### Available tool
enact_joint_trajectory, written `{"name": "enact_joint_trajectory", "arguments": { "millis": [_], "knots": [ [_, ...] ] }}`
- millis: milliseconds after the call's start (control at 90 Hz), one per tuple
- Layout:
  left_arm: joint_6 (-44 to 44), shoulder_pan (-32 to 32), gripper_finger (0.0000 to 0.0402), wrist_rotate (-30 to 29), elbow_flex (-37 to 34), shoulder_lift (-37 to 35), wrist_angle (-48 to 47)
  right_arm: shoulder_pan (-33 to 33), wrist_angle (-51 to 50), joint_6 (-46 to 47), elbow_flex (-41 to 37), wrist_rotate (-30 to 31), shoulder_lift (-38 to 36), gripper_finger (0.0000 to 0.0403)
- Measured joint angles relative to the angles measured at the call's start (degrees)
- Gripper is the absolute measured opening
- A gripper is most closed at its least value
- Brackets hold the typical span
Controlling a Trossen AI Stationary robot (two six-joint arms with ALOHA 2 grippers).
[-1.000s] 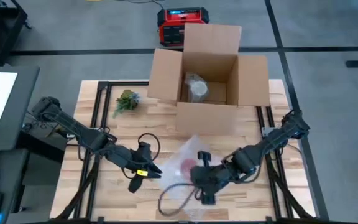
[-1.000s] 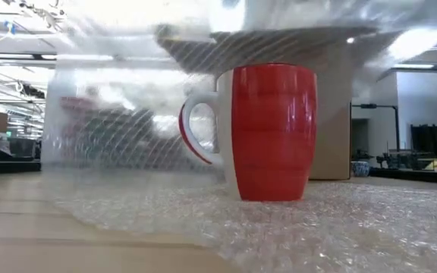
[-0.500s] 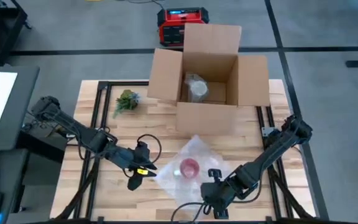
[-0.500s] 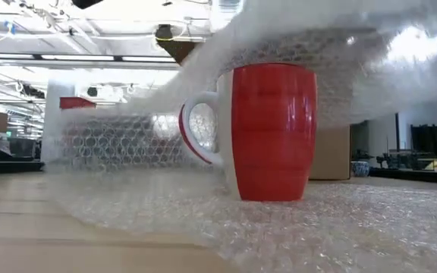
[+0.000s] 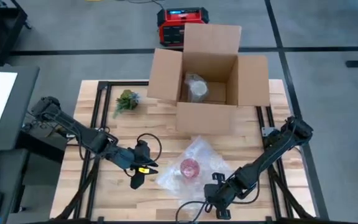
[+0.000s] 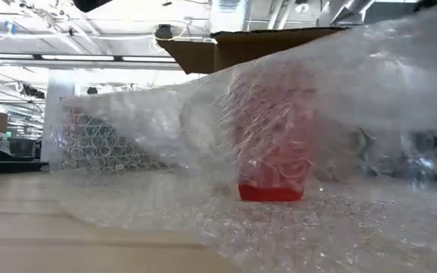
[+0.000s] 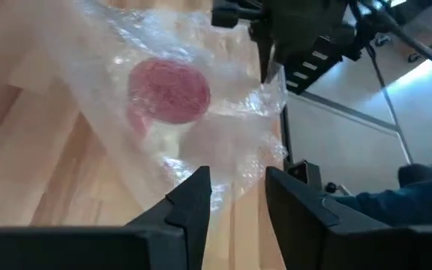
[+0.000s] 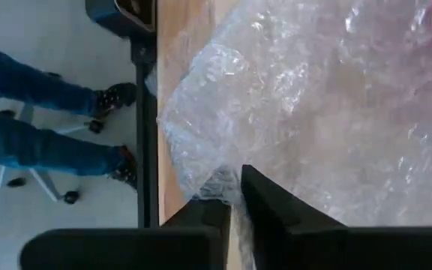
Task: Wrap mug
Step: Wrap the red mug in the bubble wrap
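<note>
Pinching bubble wrap (image 5: 197, 168), right gripper (image 5: 218, 194) beside mug (image 5: 189, 167).

The mug (image 5: 189, 168) stands under bubble wrap (image 5: 209, 163), before the box (image 5: 209, 68).

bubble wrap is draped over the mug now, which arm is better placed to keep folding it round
The right. Its gripper is shut on a corner of the bubble wrap at the table's near edge, so it can likely pull the sheet onward. The left gripper sits beside the red mug with jaws open, holding nothing.
</note>
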Motion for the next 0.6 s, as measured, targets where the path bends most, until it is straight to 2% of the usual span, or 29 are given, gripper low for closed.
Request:
{"name": "enact_joint_trajectory", "arguments": {
  "millis": [189, 533, 600],
  "knots": [
    [0.01, 0.00, 0.0110, -1.07, 0.02, 0.00, 0.00, 2.32, 4.72, 4.84, -3.40, -2.65, 0.00, 0.0064],
    [1.11, -0.01, 0.0110, -1.57, 0.00, 0.00, -0.13, 5.52, 7.29, 14.77, -4.29, -6.07, 0.00, 0.0067],
    [1.07, 0.00, 0.0110, -1.59, 0.00, 0.00, -0.60, 5.76, 7.54, 16.31, -3.83, -8.44, 0.00, 0.0067]
  ]
}}
